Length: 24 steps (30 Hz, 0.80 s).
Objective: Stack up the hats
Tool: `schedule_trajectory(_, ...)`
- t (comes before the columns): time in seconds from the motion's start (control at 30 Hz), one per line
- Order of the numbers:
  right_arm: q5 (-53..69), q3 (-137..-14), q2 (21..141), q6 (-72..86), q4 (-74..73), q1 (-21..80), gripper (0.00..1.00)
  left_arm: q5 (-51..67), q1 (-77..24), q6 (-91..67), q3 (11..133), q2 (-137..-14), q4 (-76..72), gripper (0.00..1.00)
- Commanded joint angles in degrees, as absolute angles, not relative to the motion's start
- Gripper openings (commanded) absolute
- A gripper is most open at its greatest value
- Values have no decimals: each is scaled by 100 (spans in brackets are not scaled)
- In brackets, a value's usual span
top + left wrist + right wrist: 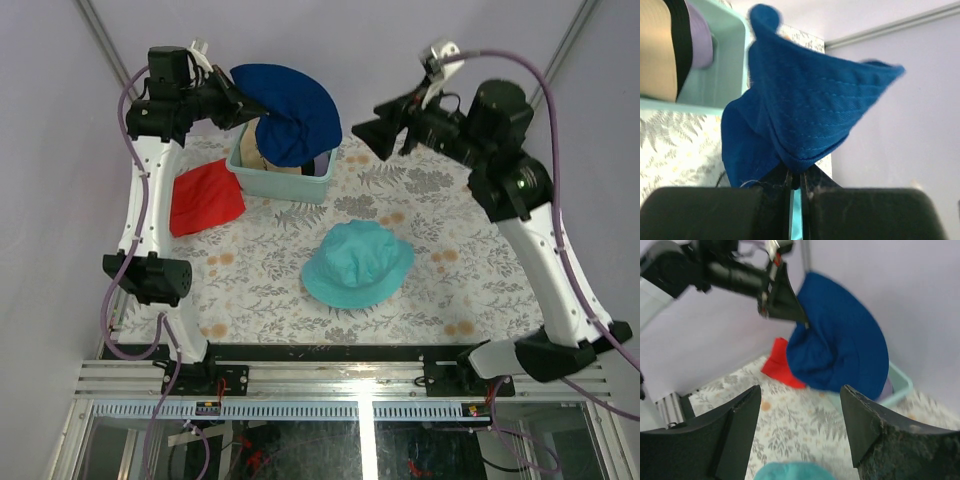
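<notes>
The dark blue hat point(290, 115) is clamped by the left gripper point(244, 101) above the pale-teal bin point(285, 186), upper centre of the frame; the right gripper point(360, 132) is spread wide, empty.

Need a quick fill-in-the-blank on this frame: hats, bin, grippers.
1. The left gripper holds the dark blue hat above the pale-teal ___.
2. The right gripper is ___ and holds nothing.
3. The teal hat rests brim-down on the ___.
Missing: bin; open; table.
</notes>
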<state>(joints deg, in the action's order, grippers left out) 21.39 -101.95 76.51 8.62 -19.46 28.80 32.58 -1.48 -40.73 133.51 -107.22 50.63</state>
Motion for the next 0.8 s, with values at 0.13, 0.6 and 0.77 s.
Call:
schedule_trajectory(0.13,4786,-12243,9105,946,-2481,2578,72,4394,-157,-4257,12734,-9759,5886,0)
schedule_trajectory(0.6,6482,-9558,8978,5675,3030,1923,77,6309,-404,-6258,12269,-9070,4555,0)
schedule_trajectory(0.77,6399,-8518,9040,8702,6386,1648,73,6691,-406,-7659,11670,-8810,2815,0)
